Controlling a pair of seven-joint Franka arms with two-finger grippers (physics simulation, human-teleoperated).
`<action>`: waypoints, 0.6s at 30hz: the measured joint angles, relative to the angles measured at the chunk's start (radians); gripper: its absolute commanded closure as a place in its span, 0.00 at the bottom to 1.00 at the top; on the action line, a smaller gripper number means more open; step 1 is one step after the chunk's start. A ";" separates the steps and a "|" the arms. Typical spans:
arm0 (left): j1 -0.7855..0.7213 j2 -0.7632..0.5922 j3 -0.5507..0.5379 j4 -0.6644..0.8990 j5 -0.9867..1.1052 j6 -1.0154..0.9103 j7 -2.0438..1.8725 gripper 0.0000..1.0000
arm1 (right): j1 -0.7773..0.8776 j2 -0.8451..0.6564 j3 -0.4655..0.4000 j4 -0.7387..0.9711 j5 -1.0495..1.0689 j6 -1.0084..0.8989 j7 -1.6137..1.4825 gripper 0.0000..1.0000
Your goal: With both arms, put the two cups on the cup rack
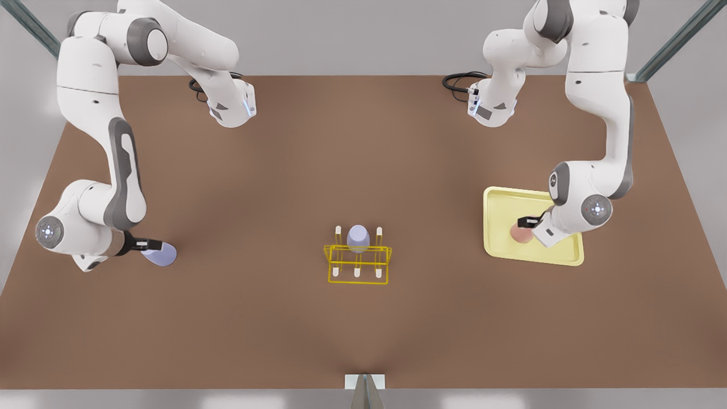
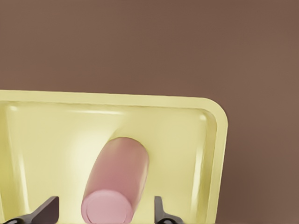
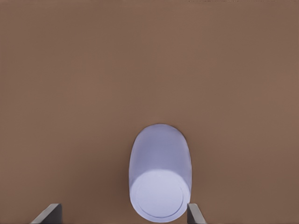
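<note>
A salmon pink cup [image 1: 519, 233] [image 2: 117, 179] stands upside down in the pale-yellow tray [image 1: 500, 200] [image 2: 212, 140] on the front view's right. My left gripper [image 1: 529, 222] [image 2: 105, 205] is open, a finger on each side of the cup with gaps. On the front view's left a lavender cup [image 1: 161, 255] [image 3: 160, 175] stands on the brown table. My right gripper [image 1: 149, 245] [image 3: 122, 211] is open around its base end. The yellow wire cup rack [image 1: 358, 264] stands mid-table. A second lavender cup [image 1: 358, 238] sits upside down on its back middle peg.
The brown table [image 1: 363, 170] stretches wide around the rack. White arm links and black cables [image 1: 463, 85] hang over the far edge. A small grey bracket [image 1: 364, 386] stands at the near edge.
</note>
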 measured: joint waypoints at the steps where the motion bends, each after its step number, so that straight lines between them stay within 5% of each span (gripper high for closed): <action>1: 0.002 0.003 0.002 -0.018 0.000 0.027 0.008 0.00 | -0.006 0.000 -0.001 -0.017 0.003 0.028 -0.008 0.00; 18: 0.011 0.060 0.007 -0.130 -0.003 0.239 0.092 0.00 | -0.028 0.045 -0.018 -0.119 0.004 0.193 -0.121 0.00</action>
